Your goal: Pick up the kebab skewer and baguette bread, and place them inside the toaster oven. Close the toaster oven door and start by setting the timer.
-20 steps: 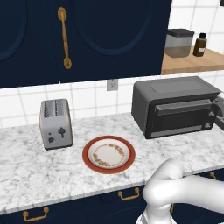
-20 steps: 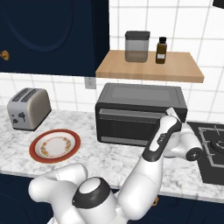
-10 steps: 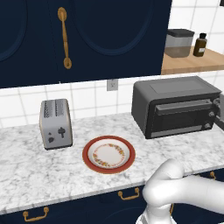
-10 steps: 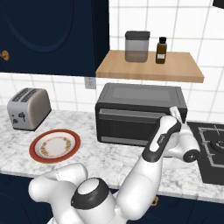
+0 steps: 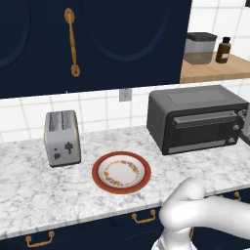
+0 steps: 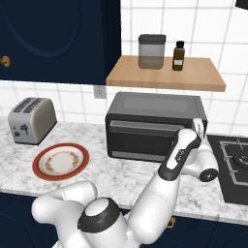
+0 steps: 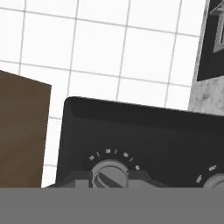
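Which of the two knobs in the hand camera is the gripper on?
The knob left of centre in the hand view, ringed with minute marks: the gripper is shut on it. The other knob sits at the right edge, untouched.

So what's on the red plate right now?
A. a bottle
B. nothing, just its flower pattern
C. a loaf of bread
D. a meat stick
B. The red-rimmed plate on the marble counter shows only its patterned middle, with no food on it, and the toaster oven door is shut.
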Tool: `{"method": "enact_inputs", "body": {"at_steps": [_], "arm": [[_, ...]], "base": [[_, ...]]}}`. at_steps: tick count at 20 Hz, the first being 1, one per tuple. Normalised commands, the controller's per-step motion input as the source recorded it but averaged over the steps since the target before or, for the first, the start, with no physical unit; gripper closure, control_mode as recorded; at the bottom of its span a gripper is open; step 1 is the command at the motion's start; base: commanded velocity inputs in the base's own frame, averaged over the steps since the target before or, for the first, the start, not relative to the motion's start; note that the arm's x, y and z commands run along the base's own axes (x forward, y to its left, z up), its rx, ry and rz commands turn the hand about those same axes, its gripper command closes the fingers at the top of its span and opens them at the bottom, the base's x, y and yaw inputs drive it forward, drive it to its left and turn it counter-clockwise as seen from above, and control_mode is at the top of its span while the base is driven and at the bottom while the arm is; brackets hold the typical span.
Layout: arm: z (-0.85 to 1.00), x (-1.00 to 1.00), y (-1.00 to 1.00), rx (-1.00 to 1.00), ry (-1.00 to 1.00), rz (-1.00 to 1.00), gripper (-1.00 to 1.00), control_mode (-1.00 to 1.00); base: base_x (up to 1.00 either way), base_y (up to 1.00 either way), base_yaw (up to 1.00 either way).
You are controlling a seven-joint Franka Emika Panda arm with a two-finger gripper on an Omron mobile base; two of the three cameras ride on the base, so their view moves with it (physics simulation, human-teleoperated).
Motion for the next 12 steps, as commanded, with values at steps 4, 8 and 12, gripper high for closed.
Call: {"method": "enact_inputs", "body": {"at_steps": [4,8,12], "arm": [[-0.19,-0.14,0.00,0.22,-0.01,-0.07,1.00,-1.00],[-0.18,-0.14,0.00,0.22,-0.01,-0.09,1.00,-1.00],[-0.21,-0.14,0.00,0.21,-0.02,-0.09,1.00,-1.00]], "base": [[0.00,0.00,0.00],[0.00,0.00,0.00],[0.00,0.00,0.00]]}}
